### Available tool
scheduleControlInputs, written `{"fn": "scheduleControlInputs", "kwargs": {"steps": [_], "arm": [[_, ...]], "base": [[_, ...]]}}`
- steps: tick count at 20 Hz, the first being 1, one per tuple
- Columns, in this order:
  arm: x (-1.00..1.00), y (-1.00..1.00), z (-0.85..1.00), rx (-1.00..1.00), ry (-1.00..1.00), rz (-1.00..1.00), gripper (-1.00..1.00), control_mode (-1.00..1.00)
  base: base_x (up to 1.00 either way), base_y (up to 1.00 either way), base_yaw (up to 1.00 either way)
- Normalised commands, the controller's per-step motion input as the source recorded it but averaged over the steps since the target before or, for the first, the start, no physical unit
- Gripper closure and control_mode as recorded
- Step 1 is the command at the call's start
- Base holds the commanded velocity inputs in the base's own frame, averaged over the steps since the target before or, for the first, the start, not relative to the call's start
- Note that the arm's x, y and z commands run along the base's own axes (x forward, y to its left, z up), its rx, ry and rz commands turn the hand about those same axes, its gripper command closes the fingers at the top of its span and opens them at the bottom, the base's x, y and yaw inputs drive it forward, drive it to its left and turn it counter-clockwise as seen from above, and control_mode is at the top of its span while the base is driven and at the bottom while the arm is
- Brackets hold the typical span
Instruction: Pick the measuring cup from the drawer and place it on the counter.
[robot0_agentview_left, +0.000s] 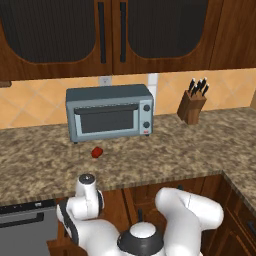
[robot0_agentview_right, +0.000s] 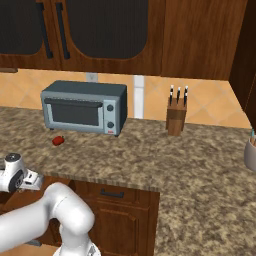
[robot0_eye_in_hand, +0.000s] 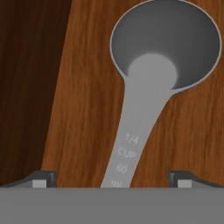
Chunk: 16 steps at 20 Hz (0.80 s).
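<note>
The measuring cup (robot0_eye_in_hand: 148, 92) lies on the drawer (robot0_eye_in_hand: 87, 109) floor, at the frame's centre; the gripper (robot0_eye_in_hand: 112, 180) is spread wide astride its handle. Grasping step: next, close the fingers on it

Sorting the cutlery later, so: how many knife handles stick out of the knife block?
About 5 in the top of the knife block, which stands on the counter right of the toaster oven. More may be hidden in the block.

measuring cup (robot0_eye_in_hand: 154, 78) (bowl up) on drawer (robot0_eye_in_hand: 87, 109)
</note>
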Motion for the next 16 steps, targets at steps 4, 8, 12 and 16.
{"fn": "scheduleControlInputs", "kwargs": {"steps": [4, 8, 12, 16], "arm": [[0.08, 0.12, -0.18, 0.00, 0.00, 0.00, 1.00, -1.00], [-0.54, 0.00, -0.13, 0.00, 0.00, -0.01, 1.00, -1.00], [-0.70, 0.00, -0.10, 0.00, -0.02, -0.03, 1.00, -1.00], [-0.59, 0.00, 0.36, 0.00, 0.00, 0.00, 1.00, -1.00]], "base": [[0.00, 0.00, 0.00], [0.00, 0.00, 0.00], [0.00, 0.00, 0.00], [0.00, 0.00, 0.00]]}}
